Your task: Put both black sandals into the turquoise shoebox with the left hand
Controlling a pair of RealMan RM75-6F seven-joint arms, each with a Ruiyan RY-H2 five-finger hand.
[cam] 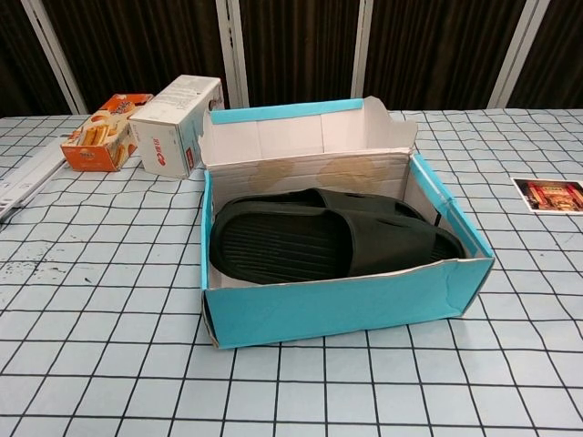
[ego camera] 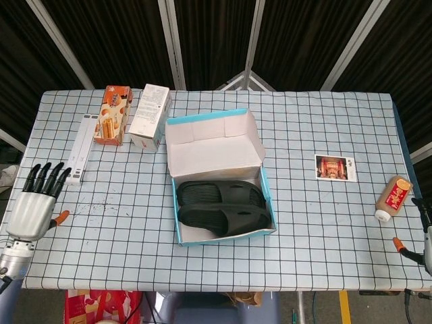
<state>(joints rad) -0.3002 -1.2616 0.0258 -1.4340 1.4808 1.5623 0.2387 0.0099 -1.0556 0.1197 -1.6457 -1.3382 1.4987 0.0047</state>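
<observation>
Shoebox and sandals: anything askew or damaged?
Slightly. The turquoise shoebox has a crumpled, torn near-right corner, and the black sandals lie overlapping, one partly on the other. Both are inside; nothing spilled.

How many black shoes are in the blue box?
2. Both black rubber sandals lie inside the turquoise cardboard shoebox: one toward its flap side, the other beside it, nearer the front wall. No more show.

Right robot hand [ego camera: 420,248] mostly off-frame.
</observation>
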